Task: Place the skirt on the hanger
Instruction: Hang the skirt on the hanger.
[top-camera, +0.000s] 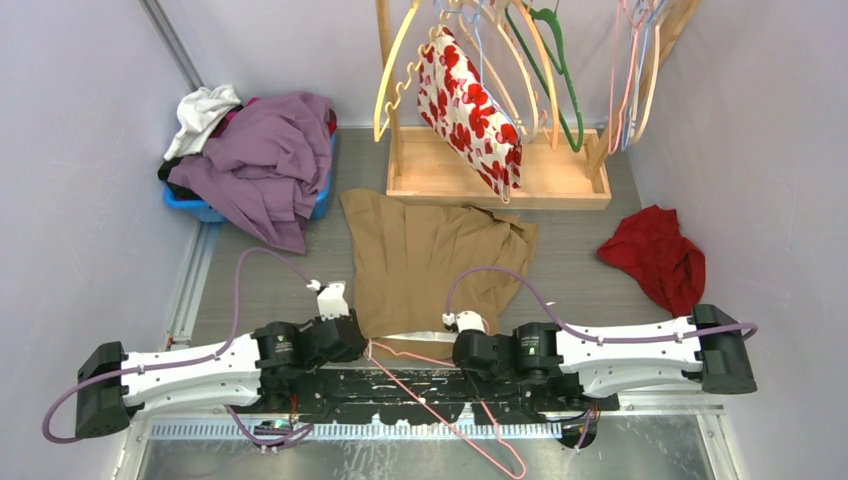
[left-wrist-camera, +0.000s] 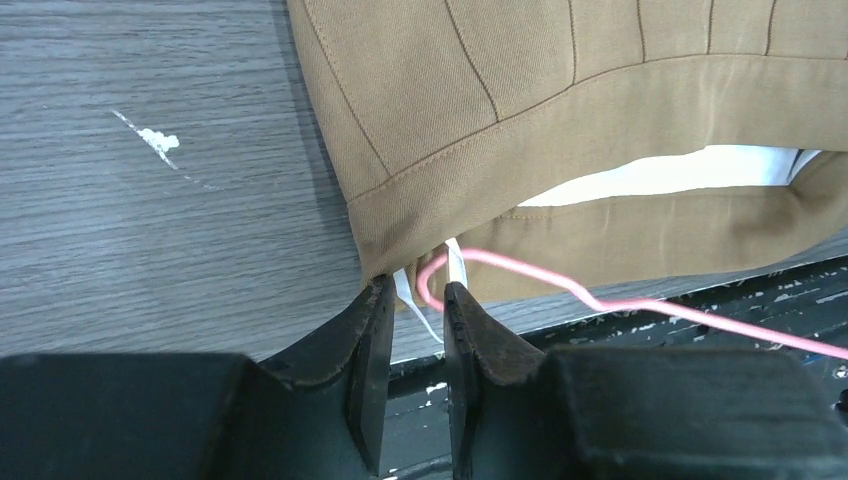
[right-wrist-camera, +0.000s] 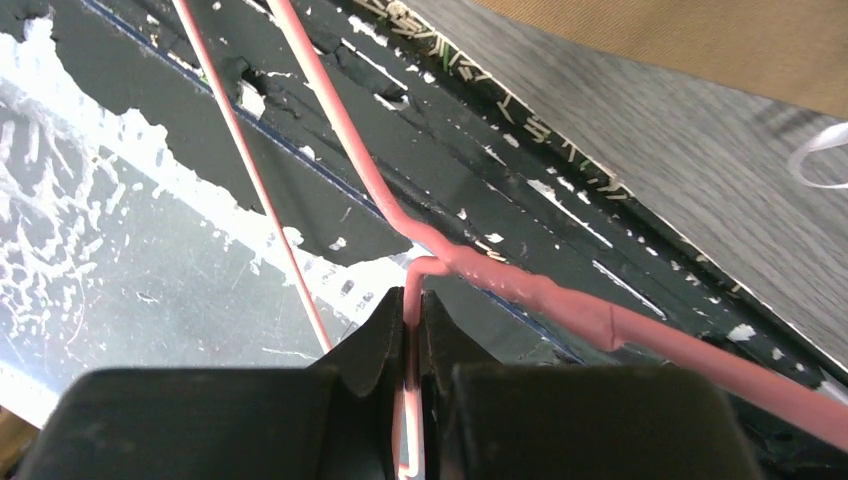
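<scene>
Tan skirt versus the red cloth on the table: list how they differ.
The tan skirt lies spread flat in the middle; the red cloth is bunched in a heap by the right wall. The skirt covers more of the grey table than the red cloth. The skirt's waistband meets the pink hanger at the near edge; the red cloth touches no hanger. Both rest on that table.

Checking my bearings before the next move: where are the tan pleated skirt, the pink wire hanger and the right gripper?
Tan pleated skirt (top-camera: 430, 260): top view, middle of the fabric.
Pink wire hanger (right-wrist-camera: 530, 290): right wrist view, twisted neck.
Right gripper (right-wrist-camera: 413, 300): right wrist view, between its fingertips.
</scene>
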